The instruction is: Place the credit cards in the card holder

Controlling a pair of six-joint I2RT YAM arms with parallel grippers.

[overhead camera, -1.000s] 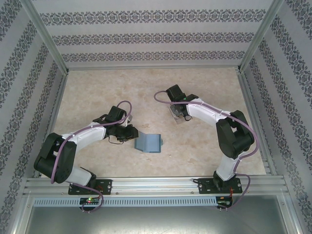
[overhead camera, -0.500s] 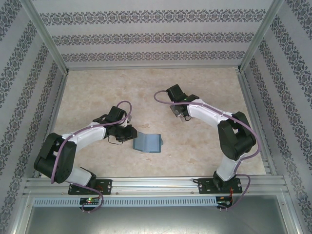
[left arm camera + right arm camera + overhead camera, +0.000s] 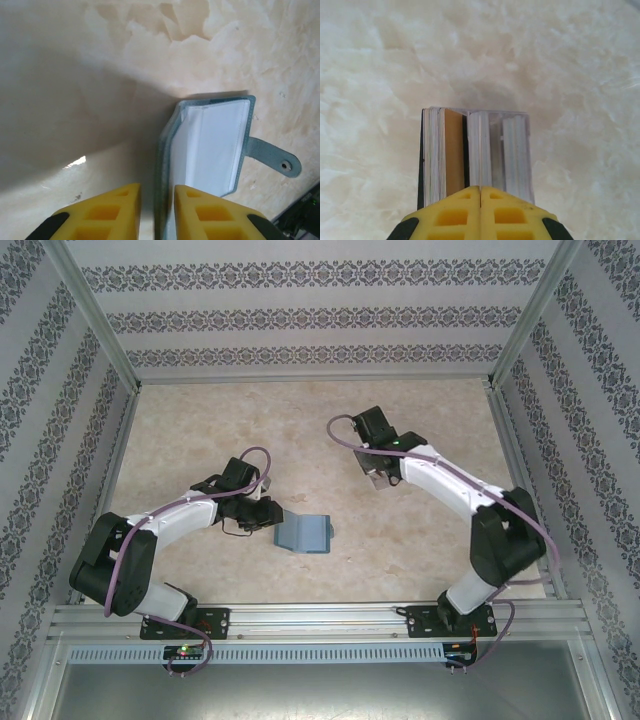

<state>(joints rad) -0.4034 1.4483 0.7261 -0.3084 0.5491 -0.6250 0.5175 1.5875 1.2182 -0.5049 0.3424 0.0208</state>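
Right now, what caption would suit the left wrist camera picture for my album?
Yellow-fingered left hand straddles one cover of the open teal-blue folding card holder on the marbled beige table.

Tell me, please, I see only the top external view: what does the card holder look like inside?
Observer: In the left wrist view the card holder is open and its inside is white.
Operator: Is it gripped?
Observer: Its teal cover edge stands between the fingers of the left hand; I cannot tell whether they pinch it.
Operator: And the other arm?
Observer: The right hand has its fingers pressed together; just beyond them the credit cards stand on edge, stacked.
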